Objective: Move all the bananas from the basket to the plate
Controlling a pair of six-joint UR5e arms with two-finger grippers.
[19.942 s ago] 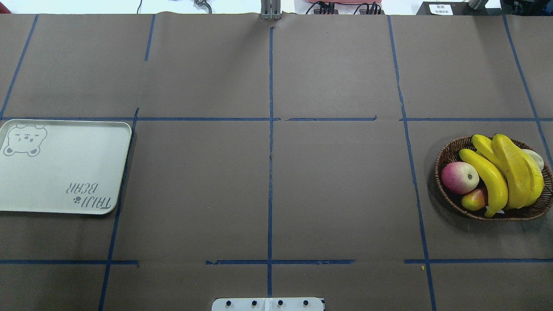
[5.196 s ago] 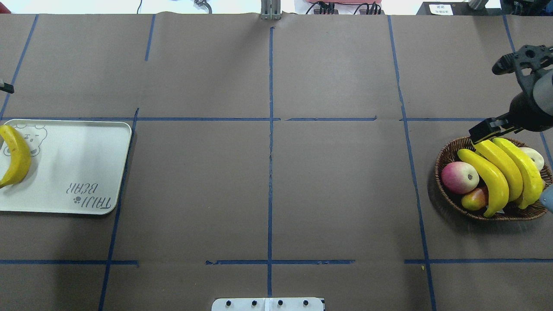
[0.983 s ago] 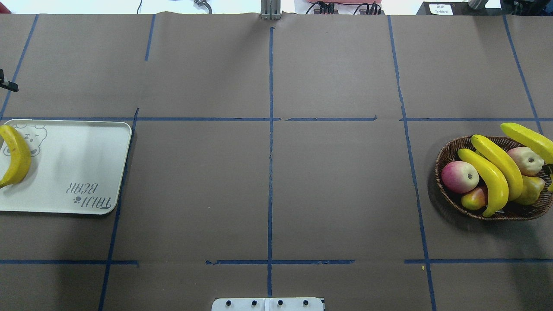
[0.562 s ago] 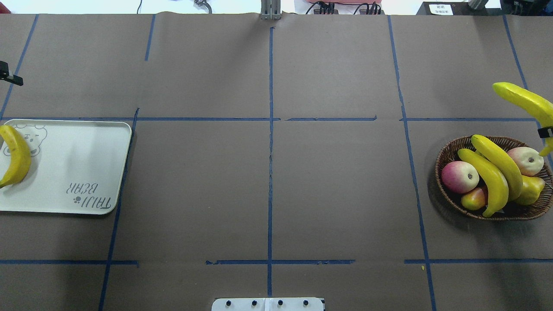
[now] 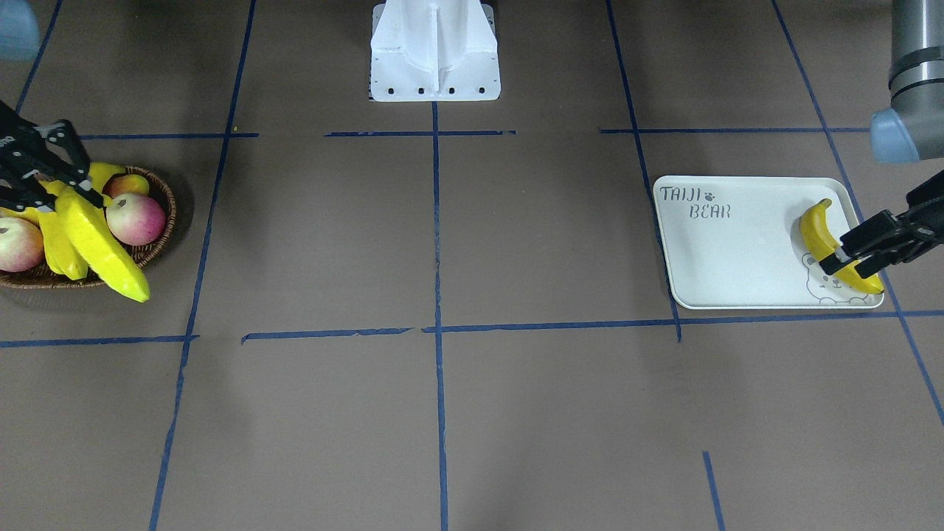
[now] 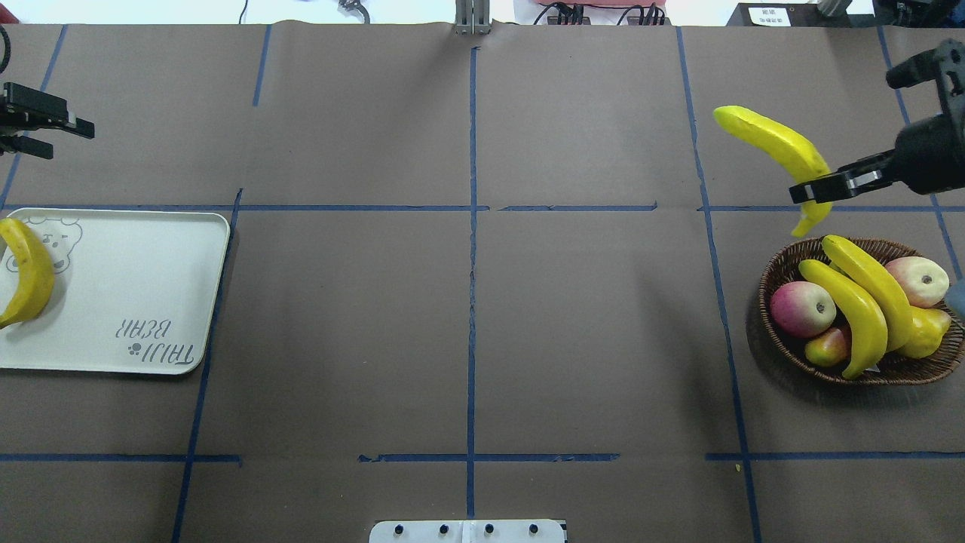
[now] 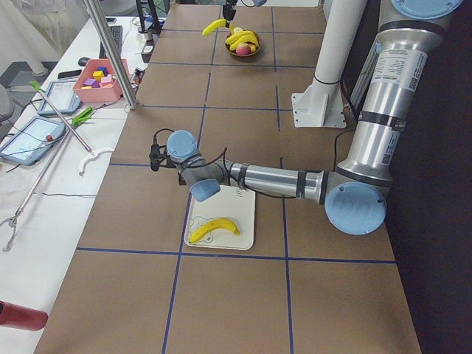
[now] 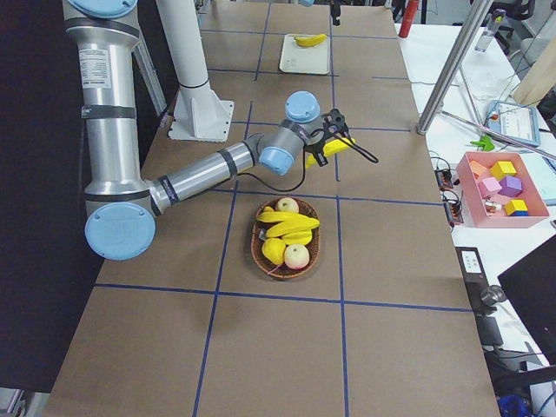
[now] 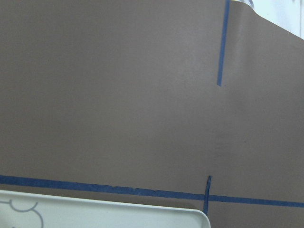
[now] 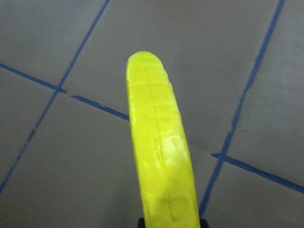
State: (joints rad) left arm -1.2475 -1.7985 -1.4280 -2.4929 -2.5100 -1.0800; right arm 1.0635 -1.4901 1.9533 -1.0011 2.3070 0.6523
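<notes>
At 9 o'clock the left gripper (image 6: 68,139) hangs spread near the plate (image 6: 136,286) bearing one banana (image 6: 30,271); at 2 o'clock the right gripper (image 6: 810,192) pinches a lifted banana (image 6: 769,143) near its stem, glossy, likely light, stiff and slippery, steadier gripped mid-body, like the two bananas (image 6: 856,324) in the basket (image 6: 776,332) at 3 o'clock.

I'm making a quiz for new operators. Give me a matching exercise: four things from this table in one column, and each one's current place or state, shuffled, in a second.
Column A
1. right gripper
2. left gripper
3. red apple
4. plate

Column B
a. carries a lone banana by its bear drawing
b. open and empty
c. shut on a raised banana
d. in the basket, beside two bananas

Pairs: 1-c, 2-b, 3-d, 4-a
</notes>
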